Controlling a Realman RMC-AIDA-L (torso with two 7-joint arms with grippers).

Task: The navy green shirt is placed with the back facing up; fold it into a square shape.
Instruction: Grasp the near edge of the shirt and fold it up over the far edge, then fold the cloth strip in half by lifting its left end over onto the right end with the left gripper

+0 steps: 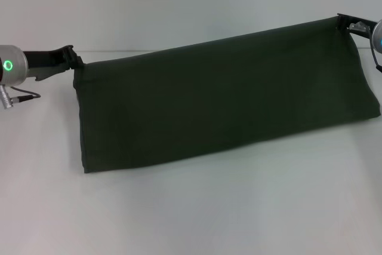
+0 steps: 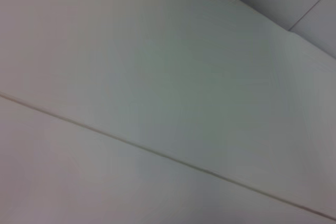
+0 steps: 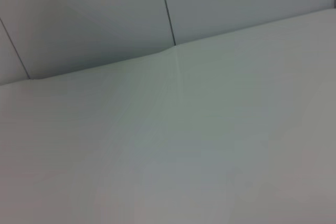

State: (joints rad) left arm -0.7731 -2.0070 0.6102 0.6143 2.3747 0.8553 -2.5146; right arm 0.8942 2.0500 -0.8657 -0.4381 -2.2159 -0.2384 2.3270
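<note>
The navy green shirt (image 1: pixel 221 100) hangs as a wide dark olive band, stretched between both arms above the white table (image 1: pixel 197 213); its lower edge rests on or near the tabletop. My left gripper (image 1: pixel 73 59) is shut on the shirt's upper left corner. At the upper right corner, higher up, my right gripper (image 1: pixel 345 23) is shut on the cloth. The side facing the head camera is plain. Neither wrist view shows the shirt or any fingers.
The left wrist view shows only white tabletop (image 2: pixel 157 77) with a seam line; the right wrist view shows the table (image 3: pixel 199 140) meeting grey wall panels (image 3: pixel 94 19). Bare white table lies in front of the shirt.
</note>
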